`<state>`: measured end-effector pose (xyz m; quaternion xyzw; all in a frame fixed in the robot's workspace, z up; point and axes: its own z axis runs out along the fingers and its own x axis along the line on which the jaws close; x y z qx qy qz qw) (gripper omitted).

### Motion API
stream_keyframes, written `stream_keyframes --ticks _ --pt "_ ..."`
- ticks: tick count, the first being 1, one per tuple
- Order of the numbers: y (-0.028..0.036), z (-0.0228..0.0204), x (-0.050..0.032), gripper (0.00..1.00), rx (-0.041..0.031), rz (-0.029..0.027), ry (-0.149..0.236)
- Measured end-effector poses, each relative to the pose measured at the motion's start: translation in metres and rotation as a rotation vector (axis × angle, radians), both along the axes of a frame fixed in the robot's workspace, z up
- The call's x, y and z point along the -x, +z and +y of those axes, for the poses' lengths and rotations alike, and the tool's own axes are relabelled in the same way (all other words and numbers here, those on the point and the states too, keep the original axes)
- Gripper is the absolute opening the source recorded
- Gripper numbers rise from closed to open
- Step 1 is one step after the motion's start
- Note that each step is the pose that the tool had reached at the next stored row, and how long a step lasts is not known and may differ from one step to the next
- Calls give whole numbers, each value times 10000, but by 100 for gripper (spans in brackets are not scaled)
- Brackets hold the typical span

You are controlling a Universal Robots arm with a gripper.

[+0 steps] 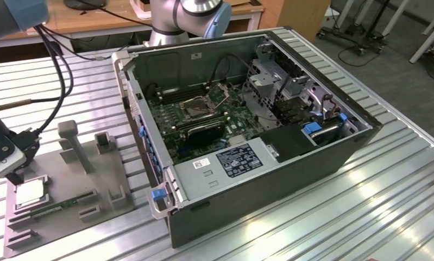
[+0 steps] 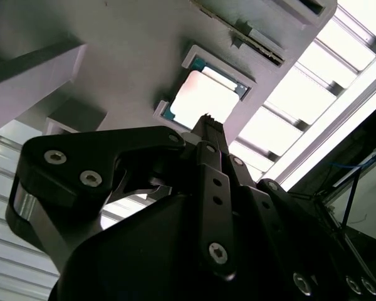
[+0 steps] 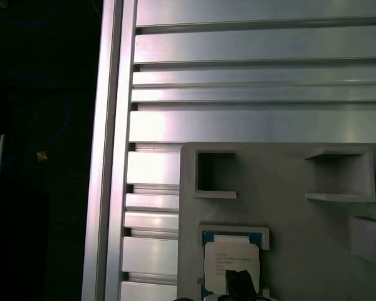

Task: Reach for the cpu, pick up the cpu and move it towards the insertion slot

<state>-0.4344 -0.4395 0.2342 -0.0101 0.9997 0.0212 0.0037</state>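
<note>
cpu [image 1: 30, 191] is seated in a recess of the grey fixture plate [image 1: 61, 182] | gripper [image 1: 15, 176] is held over that plate – just above the chip; jaw state cannot be told | insertion slot [image 1: 197, 109] is set well apart from the plate

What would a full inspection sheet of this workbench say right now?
Surface: ribbed aluminium table, carrying a grey fixture plate and an open black computer case.
Job's things: silvery square cpu lies in its plate pocket; metal-framed insertion slot sits on the green motherboard.
Clutter: thin green memory stick on the plate.
Grippers: dark claw poised directly above the cpu.
Cables: black cables run down to the claw.
Surroundings: wooden desk behind.
</note>
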Motion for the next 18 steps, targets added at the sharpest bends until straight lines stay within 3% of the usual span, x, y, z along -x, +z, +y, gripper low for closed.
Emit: stream_keyframes --ticks 10,18 --pt "-145 0 23 11 1 2 -1" --pt "-174 1 23 11 -2 -2 -1"
